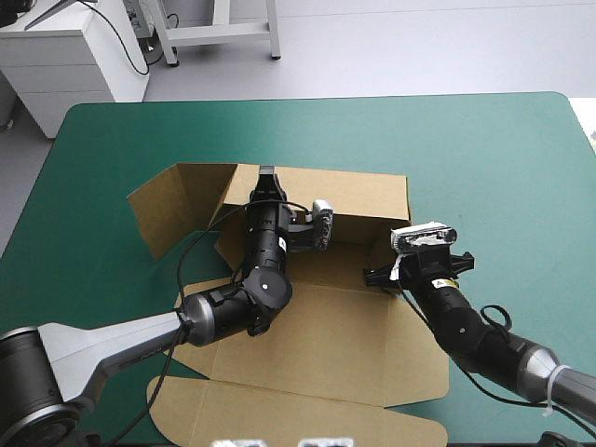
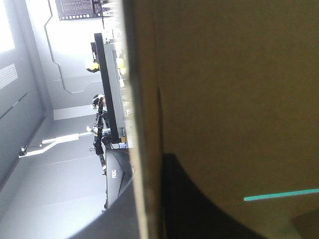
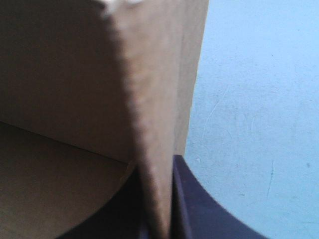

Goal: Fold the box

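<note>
Nearest me, close to the table's near edge, the lid flap (image 1: 279, 414) of the brown box (image 1: 317, 335) lies flat on the teal-green cover (image 1: 484, 158). The broad base panel (image 1: 326, 317) stretches flat just beyond it, under both my arms. My right gripper (image 1: 380, 276) sits at the right side of that panel. In its wrist view the black fingers (image 3: 194, 199) are pressed almost together on a raised side panel (image 3: 149, 124), whose thin edge stands upright between them: bare cover on one side, the box's inside on the other. My left gripper (image 1: 266, 179) reaches farther, up to the left end of the top panel (image 1: 363, 196), which lies roughly level over the back of the box. There too the fingers (image 2: 199, 209) are clamped on board, with an edge running straight up between them and brown surface filling one whole side of that view. Left of this corner a side flap (image 1: 172, 209) splays outward, partly lifted off the cover. Past the top panel lies only teal-green cover to the table's far edge.
</note>
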`<action>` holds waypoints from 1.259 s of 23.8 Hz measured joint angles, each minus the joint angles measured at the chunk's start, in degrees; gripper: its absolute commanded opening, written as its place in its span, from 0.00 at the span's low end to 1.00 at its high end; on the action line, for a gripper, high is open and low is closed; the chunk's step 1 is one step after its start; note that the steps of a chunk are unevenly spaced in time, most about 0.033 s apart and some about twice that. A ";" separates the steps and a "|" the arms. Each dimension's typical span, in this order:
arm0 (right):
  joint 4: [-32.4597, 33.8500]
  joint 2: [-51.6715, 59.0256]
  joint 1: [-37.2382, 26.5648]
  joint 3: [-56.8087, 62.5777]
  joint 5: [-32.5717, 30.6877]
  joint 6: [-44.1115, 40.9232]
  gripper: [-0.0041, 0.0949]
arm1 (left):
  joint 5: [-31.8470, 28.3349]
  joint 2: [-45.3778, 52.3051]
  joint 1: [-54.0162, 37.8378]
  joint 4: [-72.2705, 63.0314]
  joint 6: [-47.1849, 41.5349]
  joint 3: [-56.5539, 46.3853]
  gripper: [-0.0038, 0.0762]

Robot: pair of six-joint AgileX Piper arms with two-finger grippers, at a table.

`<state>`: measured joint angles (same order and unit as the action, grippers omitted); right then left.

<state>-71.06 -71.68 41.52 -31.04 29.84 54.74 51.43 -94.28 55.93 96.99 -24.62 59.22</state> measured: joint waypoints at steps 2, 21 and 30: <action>0.00 0.00 0.00 0.00 -0.29 0.00 0.09 | 0.04 0.00 0.00 0.00 0.00 0.00 0.05; -9.82 -0.05 -0.05 0.00 -7.29 7.08 0.75 | -0.48 0.00 0.00 0.22 0.00 0.00 0.05; -11.65 -7.71 -0.01 -0.18 -3.36 9.76 0.75 | -0.68 0.00 0.00 0.29 0.00 0.00 0.05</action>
<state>-82.71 -79.40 41.51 -31.22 26.48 64.50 50.76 -94.28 55.93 97.28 -24.62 59.22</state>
